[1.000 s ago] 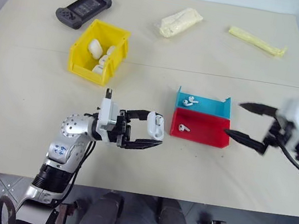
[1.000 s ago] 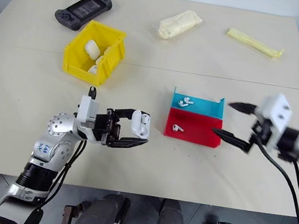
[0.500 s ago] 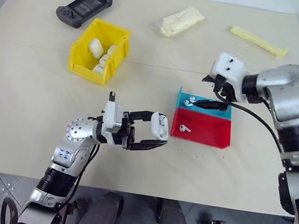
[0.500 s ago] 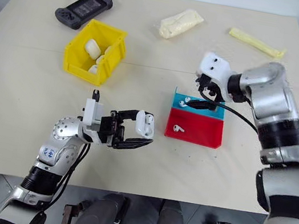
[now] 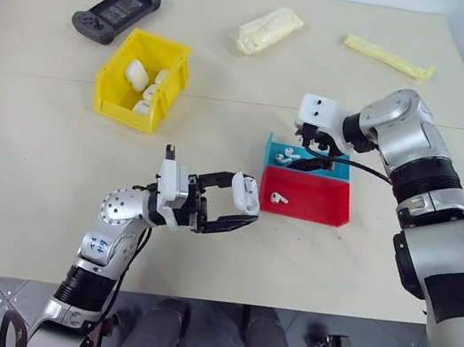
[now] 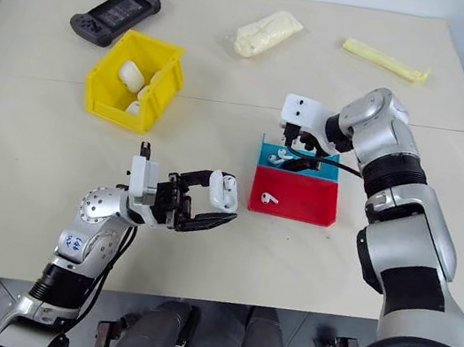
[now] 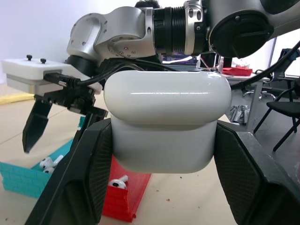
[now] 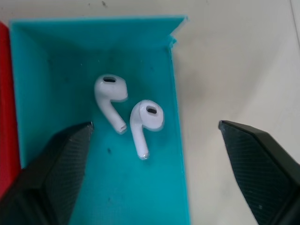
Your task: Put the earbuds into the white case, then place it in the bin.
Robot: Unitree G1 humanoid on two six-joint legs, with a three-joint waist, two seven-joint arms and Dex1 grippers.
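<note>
We judge the task to be under way: one earbud has gone into the case in hand, and that case has not gone to the bin.

Taking the red-and-blue tray (image 5: 333, 211) as our landmark, and going from the biggest thing down: the table (image 5: 28, 156) carries the tray and the bin. The right arm (image 5: 414, 161) reaches in from the tray's far right side, bent at the elbow, its wrist turned down over the tray's blue half. The left arm (image 5: 109, 233) comes up from the near edge, well to the tray's left, forearm raised and its claw pointing sideways toward the tray.

The bin (image 5: 108, 84) stands well off to the tray's far left and already holds several white cases; we count those as others, not ours.

The white case (image 5: 247, 196) sits just beside the tray's left edge, off the table, pinched between the two fingers of the left gripper (image 5: 239, 209), lid open as far as we can see.

The right gripper (image 8: 154, 178) hangs over the blue compartment with its fingers spread wide, one either side of the pair, touching neither.

Two earbuds (image 8: 129, 112) lie side by side in the blue half; a third earbud (image 5: 277, 198) lies in the red half.

Left to do, by our reckoning: pick up one more bud, seat it, close the case, carry it to the bin.
</note>
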